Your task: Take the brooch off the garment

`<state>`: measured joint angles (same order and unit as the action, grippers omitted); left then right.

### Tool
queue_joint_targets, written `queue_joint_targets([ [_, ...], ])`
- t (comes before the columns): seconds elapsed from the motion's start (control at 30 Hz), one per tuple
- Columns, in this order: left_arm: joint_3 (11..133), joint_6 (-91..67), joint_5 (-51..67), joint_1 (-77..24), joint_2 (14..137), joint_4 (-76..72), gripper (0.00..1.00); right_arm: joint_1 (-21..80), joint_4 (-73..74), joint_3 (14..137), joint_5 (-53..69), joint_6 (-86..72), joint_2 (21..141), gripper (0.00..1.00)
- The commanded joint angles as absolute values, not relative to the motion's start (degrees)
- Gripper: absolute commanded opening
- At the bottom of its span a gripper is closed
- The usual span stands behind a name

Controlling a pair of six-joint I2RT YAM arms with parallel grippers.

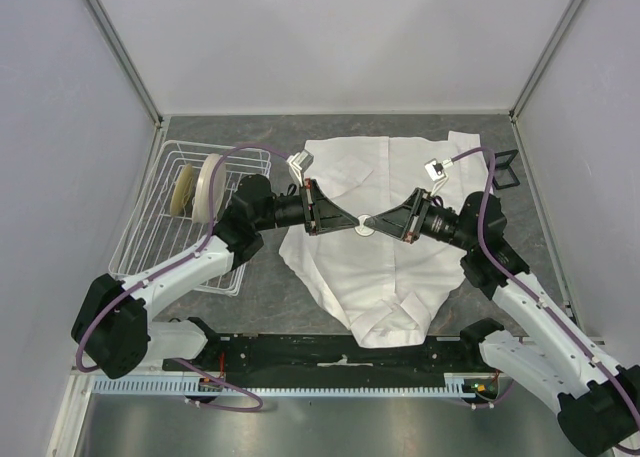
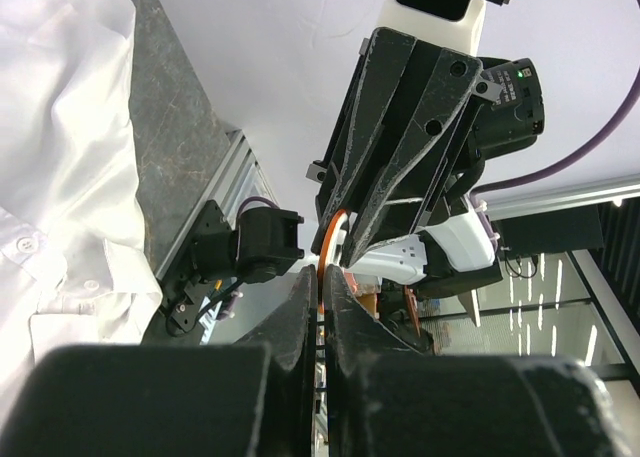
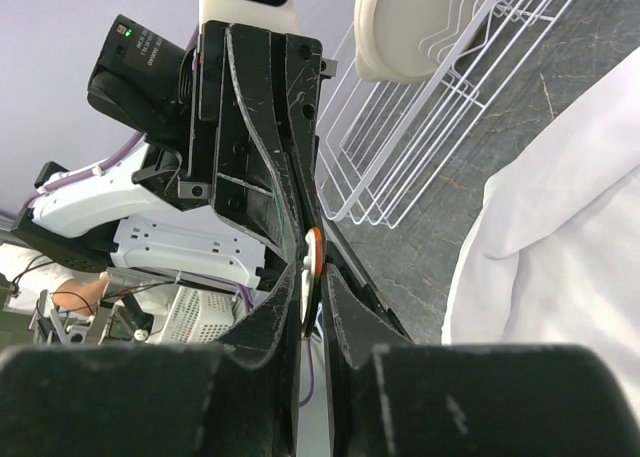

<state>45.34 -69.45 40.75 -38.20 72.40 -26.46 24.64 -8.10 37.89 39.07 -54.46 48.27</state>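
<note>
Where the two arms meet tip to tip over the middle of the garment (image 1: 370, 277), the brooch (image 1: 365, 231) sits edge-on between them. The left arm's jaws are clamped tight on its thin orange-rimmed edge. The right arm's jaws stand a sliver apart on either side of the same disc; whether they press it I cannot tell. The garment lies wrinkled on the tabletop (image 1: 260, 297).

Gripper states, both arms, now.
Left gripper: shut on the brooch.
Right gripper: jaws narrow around the brooch; grip cannot be told.
</note>
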Motion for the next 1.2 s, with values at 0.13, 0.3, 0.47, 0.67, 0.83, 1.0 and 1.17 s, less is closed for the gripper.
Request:
queue_joint_targets([
  [0.13, 47.37, -70.75, 42.01, -38.41, 72.33, -27.51, 0.02, 27.15, -5.89, 38.76, 37.97, -50.19, 49.57, 0.14],
  [0.3, 47.46, -71.28, 42.01, -38.5, 72.25, -27.51, 0.02, 28.47, -3.87, 39.64, 34.63, -48.52, 49.74, 0.13],
  [0.47, 47.9, -71.72, 42.1, -38.5, 72.42, -27.51, 0.02, 31.28, -2.2, 40.78, 30.86, -46.85, 50.62, 0.14],
  [0.67, 47.81, -71.89, 42.19, -38.5, 71.9, -27.6, 0.02, 34.27, -0.44, 41.83, 26.72, -45.09, 52.03, 0.12],
  [0.83, 47.81, -71.72, 42.1, -38.5, 71.63, -27.07, 0.02, 35.07, -0.26, 41.75, 26.8, -44.47, 52.38, 0.11],
  [1.0, 48.08, -70.58, 41.93, -38.5, 71.19, -25.67, 0.02, 35.07, -0.09, 41.49, 26.89, -44.21, 51.15, 0.11],
  [1.17, 48.08, -70.14, 41.84, -38.41, 71.19, -25.14, 0.02, 35.16, -0.09, 41.13, 28.47, -43.86, 50.89, 0.11],
])
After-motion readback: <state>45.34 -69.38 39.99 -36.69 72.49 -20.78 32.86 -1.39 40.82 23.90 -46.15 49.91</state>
